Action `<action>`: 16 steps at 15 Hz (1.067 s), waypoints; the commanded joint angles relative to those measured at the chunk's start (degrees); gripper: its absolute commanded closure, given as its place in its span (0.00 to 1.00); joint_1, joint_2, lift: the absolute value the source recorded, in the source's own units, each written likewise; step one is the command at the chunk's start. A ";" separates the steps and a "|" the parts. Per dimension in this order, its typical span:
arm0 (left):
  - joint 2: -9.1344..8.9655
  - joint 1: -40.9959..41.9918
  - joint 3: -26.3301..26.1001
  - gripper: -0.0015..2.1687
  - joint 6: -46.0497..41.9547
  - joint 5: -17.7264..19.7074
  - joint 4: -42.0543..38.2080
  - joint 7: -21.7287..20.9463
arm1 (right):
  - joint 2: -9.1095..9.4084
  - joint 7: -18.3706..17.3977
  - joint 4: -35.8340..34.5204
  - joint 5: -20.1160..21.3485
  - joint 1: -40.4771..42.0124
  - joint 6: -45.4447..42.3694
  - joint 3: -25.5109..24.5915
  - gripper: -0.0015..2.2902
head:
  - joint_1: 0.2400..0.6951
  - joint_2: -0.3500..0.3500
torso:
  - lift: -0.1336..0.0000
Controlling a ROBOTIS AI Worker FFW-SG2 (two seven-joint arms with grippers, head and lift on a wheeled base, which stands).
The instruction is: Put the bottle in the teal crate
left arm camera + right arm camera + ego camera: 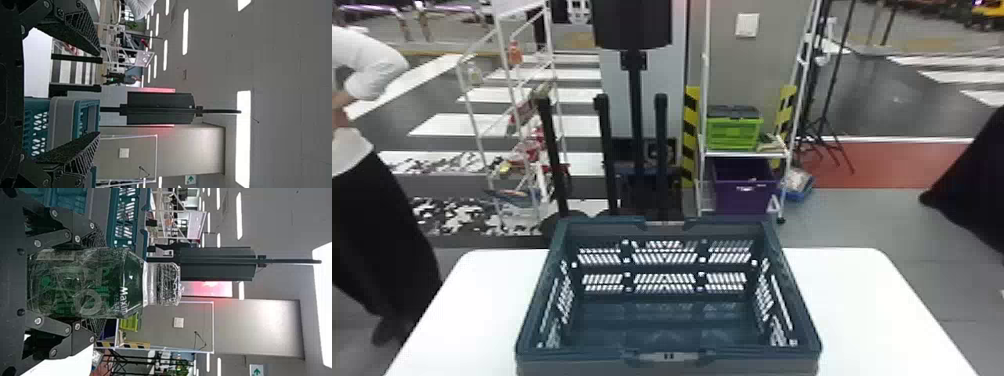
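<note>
1. White counter point(857, 305), w/ teal crate point(582, 354) centred.
2. Teal crate: mouth up — prob. for loading from above.
3. L gripper point(98, 93): spread wide, empty.
4. R gripper point(103, 282): clamped round bottle point(82, 282), carrying it.
5. Bottle: upright, near teal crate — not in yet.
</note>
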 commanded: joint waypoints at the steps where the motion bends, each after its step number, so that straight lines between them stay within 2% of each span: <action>1: 0.00 0.00 0.06 0.08 -0.04 0.00 0.26 -0.02 | 0.05 1.47 -4.00 -2.21 -3.77 12.95 -1.89 0.92 | 0.57 0.50 | 1.00; 3: 0.00 -0.09 0.06 0.08 -0.04 0.26 0.43 -0.02 | 0.05 1.83 -8.66 -2.12 -8.70 28.42 -2.15 0.92 | 0.57 0.50 | 1.00; 5: 0.00 -0.09 0.23 0.08 -0.21 0.62 0.61 -0.02 | -0.09 1.91 -11.48 -1.94 -13.62 37.21 -1.71 0.91 | 0.57 0.50 | 1.00; 8: 0.00 -0.35 0.67 0.08 -0.74 1.23 1.40 -0.02 | -1.41 1.91 -14.73 -2.03 -20.21 47.40 -1.01 0.91 | 0.57 0.50 | 1.00; 9: 0.09 -0.53 0.76 0.08 -1.09 1.76 1.84 -0.11 | -1.85 1.91 -15.52 -2.03 -23.20 53.73 -0.92 0.91 | 0.57 0.50 | 1.00; 12: 0.09 -0.61 0.85 0.08 -1.09 1.93 2.10 -0.11 | -6.33 1.83 -16.57 -2.82 -32.60 72.19 1.54 0.91 | 0.57 0.50 | 1.00; 13: 0.18 -0.70 0.85 0.08 -1.27 2.02 2.10 -0.19 | -7.38 1.91 -16.75 -2.74 -36.56 78.87 2.95 0.91 | 0.57 0.50 | 1.00; 16: 0.27 -0.70 0.94 0.08 -1.09 2.37 1.93 -0.19 | -9.49 1.91 -16.66 -1.94 -45.87 89.06 8.48 0.91 | 0.57 0.50 | 1.00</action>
